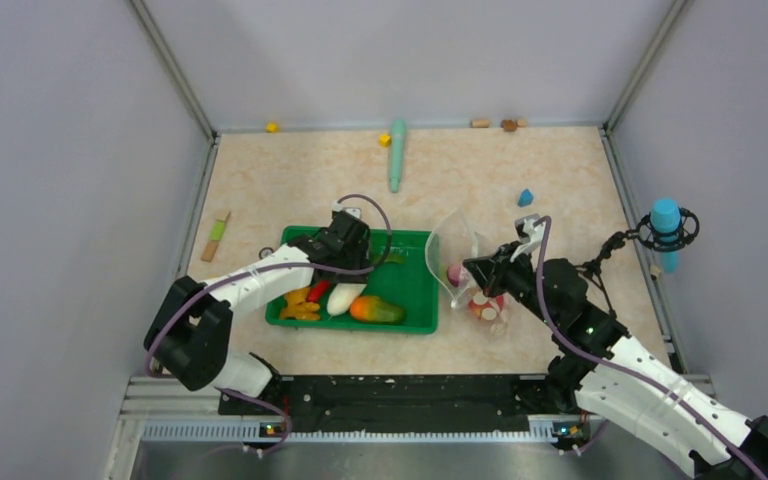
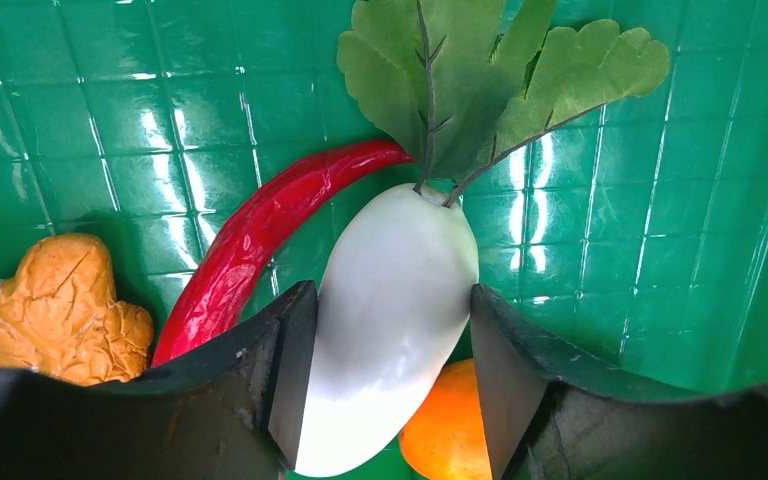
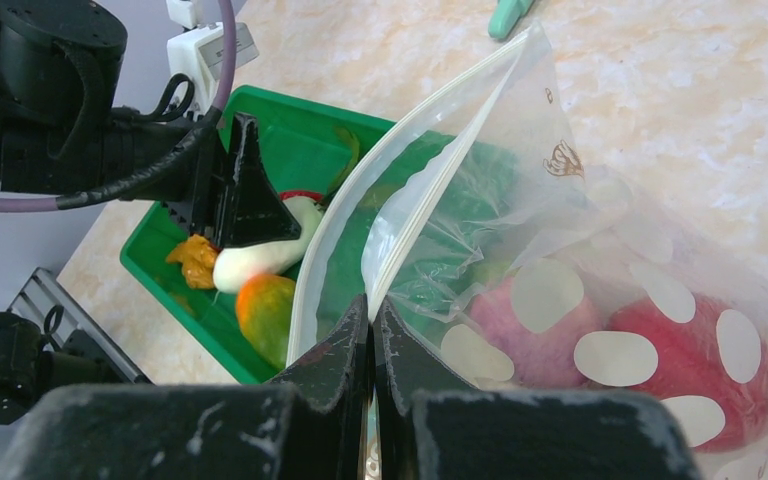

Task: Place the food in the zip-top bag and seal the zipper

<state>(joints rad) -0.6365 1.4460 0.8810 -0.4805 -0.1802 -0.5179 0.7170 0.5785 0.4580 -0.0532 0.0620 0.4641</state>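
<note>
Inside grey walls (image 1: 60,150), on the beige marbled table (image 1: 300,170), we see the left arm (image 1: 260,275) reach forward and dip into the green tray (image 1: 410,280). The right arm (image 1: 620,350) stretches inward to the zip-top bag (image 3: 520,180) just right of the tray. The right gripper (image 3: 372,305) is clenched on the bag's mouth edge, lifting it open. The left gripper (image 2: 390,295) straddles the white radish (image 2: 390,340) in the tray, both pads against its sides. A purple onion (image 3: 540,330) and a tomato (image 3: 700,360) sit inside the bag.
</note>
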